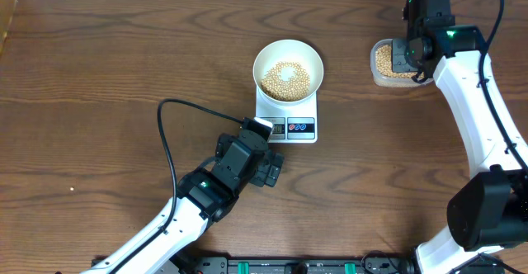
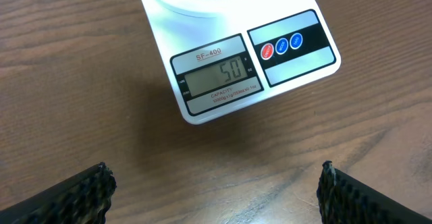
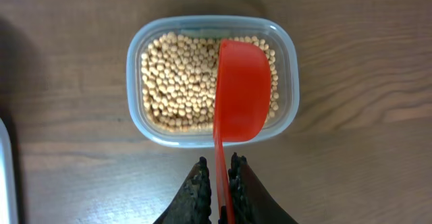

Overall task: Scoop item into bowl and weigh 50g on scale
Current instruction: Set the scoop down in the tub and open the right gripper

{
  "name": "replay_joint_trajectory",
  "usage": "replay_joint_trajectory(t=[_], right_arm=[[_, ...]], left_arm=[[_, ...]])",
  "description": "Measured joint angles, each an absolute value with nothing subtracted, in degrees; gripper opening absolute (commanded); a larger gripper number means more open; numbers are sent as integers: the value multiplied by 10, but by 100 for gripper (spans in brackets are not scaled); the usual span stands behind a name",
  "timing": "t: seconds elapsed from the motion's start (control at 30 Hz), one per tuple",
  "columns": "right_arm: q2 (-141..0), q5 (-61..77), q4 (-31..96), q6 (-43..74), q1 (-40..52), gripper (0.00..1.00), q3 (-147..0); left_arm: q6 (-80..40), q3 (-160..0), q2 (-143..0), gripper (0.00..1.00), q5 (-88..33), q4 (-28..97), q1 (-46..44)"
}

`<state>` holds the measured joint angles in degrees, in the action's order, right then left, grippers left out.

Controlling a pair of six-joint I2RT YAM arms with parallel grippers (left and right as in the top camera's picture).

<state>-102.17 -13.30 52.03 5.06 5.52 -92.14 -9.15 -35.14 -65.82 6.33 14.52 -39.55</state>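
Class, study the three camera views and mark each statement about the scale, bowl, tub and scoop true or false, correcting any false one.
1. The scale display reads 50. True.
2. The white bowl sits on the table beside the scale. False: it sits on the scale.
3. The red scoop lies over the tub of beans. True.
4. The bowl is empty. False: it holds beans.

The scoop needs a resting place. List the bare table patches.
Bare wood spans the table's left half, left of the scale, and between the bowl and tub. Crowded: below the scale, by the left gripper.
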Motion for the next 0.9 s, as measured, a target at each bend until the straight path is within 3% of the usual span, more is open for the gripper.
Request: replay_joint_trajectory(t=[0.47, 0.67, 0.77, 0.9], right_arm=[[-1021, 34, 431, 262, -34, 9, -866], [-1021, 89, 422, 295, -64, 9, -848], [-1021, 108, 403, 300, -73, 11, -841], [-1021, 138, 372, 312, -83, 23, -829]], left_arm=[[-91, -351, -658, 98, 63, 145, -396], [-91, -351, -658, 98, 63, 145, -396], [-91, -351, -658, 98, 63, 145, -396], [-91, -351, -658, 98, 63, 145, -396]])
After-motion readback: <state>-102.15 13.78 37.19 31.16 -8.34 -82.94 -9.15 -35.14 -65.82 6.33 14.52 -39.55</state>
